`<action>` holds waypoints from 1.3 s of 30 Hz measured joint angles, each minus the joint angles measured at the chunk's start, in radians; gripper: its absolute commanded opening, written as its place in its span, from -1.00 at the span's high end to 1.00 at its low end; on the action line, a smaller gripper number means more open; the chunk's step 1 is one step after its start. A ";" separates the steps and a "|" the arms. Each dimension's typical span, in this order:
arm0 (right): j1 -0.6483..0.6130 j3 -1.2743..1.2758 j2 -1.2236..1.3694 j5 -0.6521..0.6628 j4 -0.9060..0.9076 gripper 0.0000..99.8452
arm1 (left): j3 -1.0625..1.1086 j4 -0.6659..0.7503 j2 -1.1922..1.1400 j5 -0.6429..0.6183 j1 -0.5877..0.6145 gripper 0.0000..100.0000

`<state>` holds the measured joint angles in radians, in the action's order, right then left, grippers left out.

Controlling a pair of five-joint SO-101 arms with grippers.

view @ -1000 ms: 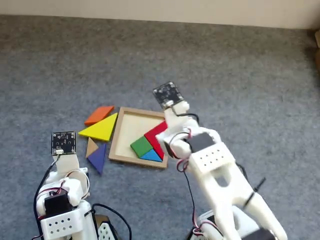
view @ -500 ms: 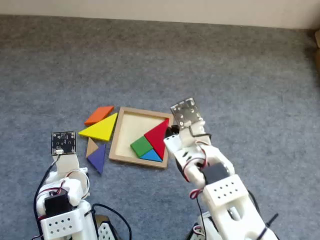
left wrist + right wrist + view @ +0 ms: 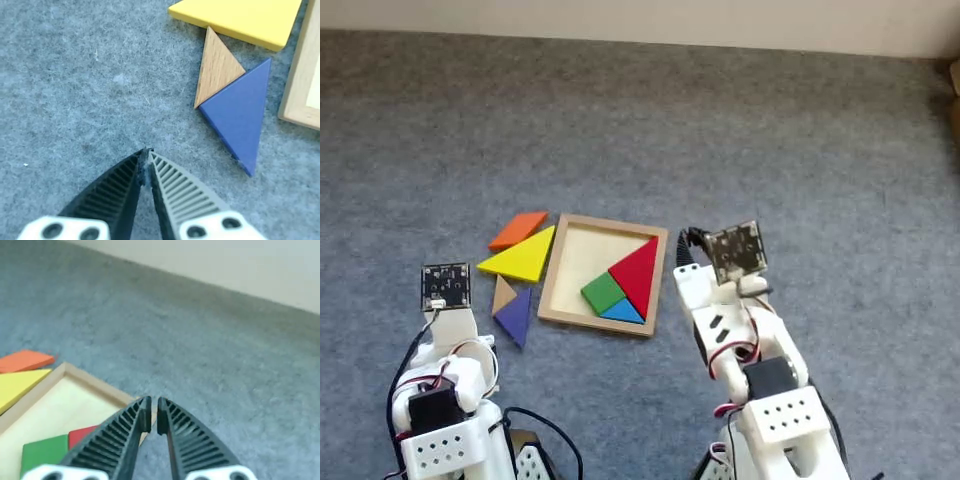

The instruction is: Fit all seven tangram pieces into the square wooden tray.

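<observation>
The square wooden tray lies mid-carpet and holds a red triangle, a green square and a small light-blue triangle. Left of it lie an orange parallelogram, a yellow triangle, a small wooden triangle and a dark blue triangle. My left gripper is shut and empty over bare carpet, a little short of the dark blue triangle and wooden triangle. My right gripper is shut and empty, beside the tray's right rim, with the red piece and green piece below.
Grey carpet surrounds the pieces on all sides. A pale wall base runs along the far edge. The right arm stands just right of the tray; the left arm sits near the front left.
The right arm has drawn back off the tray toward the right and front, leaving the red triangle lying in the tray. The left arm has not moved.
</observation>
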<state>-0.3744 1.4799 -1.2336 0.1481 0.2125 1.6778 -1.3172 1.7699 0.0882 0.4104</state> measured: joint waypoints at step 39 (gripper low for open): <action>0.175 0.195 -0.582 -0.002 -0.049 0.93 | 0.000 0.000 0.000 0.000 0.000 0.99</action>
<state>-0.1995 1.6747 -1.8151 0.1465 0.1634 1.6778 -1.3172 1.7699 0.0882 0.4104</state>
